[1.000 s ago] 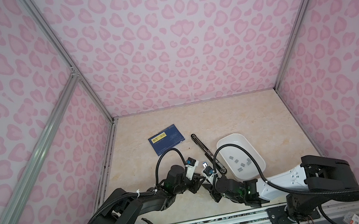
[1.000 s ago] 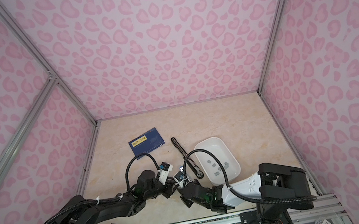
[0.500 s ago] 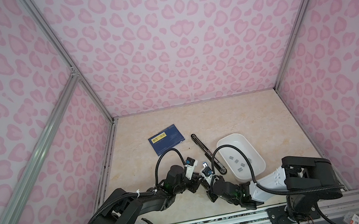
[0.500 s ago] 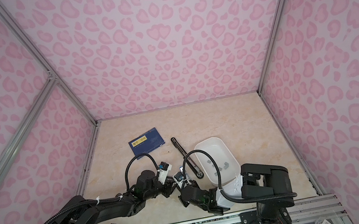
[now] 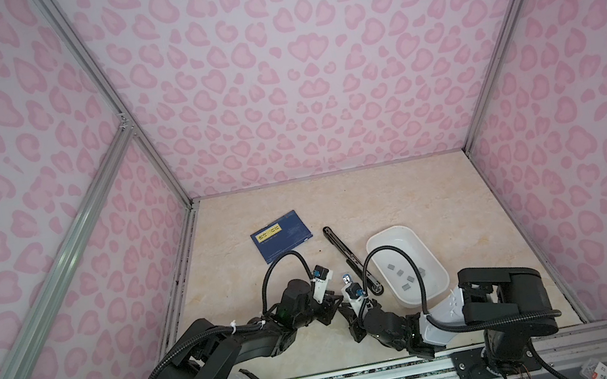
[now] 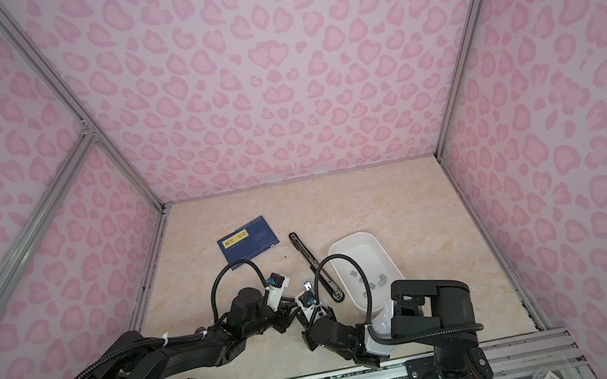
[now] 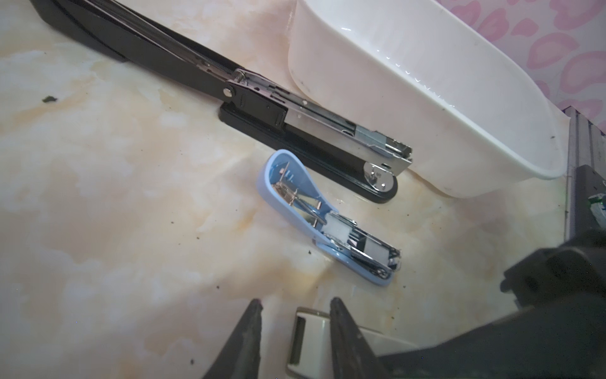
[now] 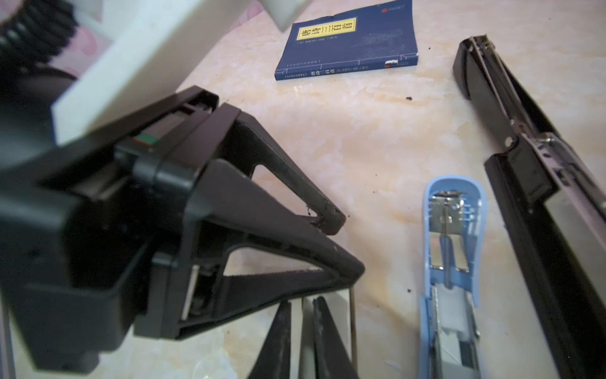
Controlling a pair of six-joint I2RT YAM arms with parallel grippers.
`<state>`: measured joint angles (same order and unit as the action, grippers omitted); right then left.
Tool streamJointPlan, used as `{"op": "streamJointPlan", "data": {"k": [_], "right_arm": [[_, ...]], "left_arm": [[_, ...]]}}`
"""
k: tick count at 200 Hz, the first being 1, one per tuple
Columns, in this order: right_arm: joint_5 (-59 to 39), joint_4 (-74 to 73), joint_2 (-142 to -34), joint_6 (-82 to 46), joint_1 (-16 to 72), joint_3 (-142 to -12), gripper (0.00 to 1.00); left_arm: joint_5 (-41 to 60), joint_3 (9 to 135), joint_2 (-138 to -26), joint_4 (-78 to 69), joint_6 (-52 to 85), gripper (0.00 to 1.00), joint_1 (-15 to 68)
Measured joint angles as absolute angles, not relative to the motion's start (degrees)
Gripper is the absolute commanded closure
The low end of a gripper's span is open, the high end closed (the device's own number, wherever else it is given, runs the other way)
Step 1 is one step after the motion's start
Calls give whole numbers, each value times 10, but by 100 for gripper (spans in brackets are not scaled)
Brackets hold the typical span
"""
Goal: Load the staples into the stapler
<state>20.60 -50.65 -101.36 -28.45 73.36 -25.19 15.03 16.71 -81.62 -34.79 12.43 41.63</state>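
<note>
— What is in here, biggest first? Take twelve o'clock as the far wall.

— Item one: beige marbled table (image 5: 379, 198), walled in pink. Item two: left arm (image 5: 259, 333) and right arm (image 5: 383, 317), mostly black, reaching in from six o'clock. Their tips sit close together just short of centre.

— Their grippers?

— Left gripper (image 7: 296, 305): jaws part-way apart, nothing pinched that I can see. Right gripper (image 8: 301, 303): jaws standing almost together. Whether anything thin sits between them I cannot tell.

— Go on.

— Item three: white oval tray (image 5: 398, 243), at three o'clock of centre. Item four: dark blue book (image 5: 282, 236) with a yellow label, flat at ten o'clock. Item five: long black stapler (image 5: 339, 245), swung fully open, lying from eleven to five o'clock. Its metal head is just beside the tray wall.

— And the small things?

— Item six: small blue stapler (image 7: 328, 223), lid tipped back, channel exposed. It lies just beside the black one, on its nine o'clock side, near both grippers. Item seven: a small white piece (image 7: 310, 331) showing behind both sets of tips; what it is I cannot tell. Item eight: the staples (image 5: 406, 287), a few tiny grey strips loose on the tray floor, apart from one another.
</note>
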Motion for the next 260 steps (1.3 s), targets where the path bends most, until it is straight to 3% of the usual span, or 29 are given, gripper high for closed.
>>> {"op": "streamJointPlan", "data": {"k": [56,114,176,195,224,260], "right_arm": [[197,-496,-998,-287,733,-252,79],[186,-300,-937,-271,720,-318,71],[195,-190,-871,-243,713,-339,43],[195,-178,-862,-243,716,-327,42],[191,-168,-875,-248,734,-322,39],[190,-169,-920,-259,737,-329,55]], "left_arm": [[154,159,-800,-339,124,63,417],[143,159,-778,-315,131,62,418],[70,165,-678,-259,154,57,419],[21,163,-622,-230,172,54,417],[-52,145,-503,-163,214,40,412],[-97,109,-341,-80,243,29,409]]}}
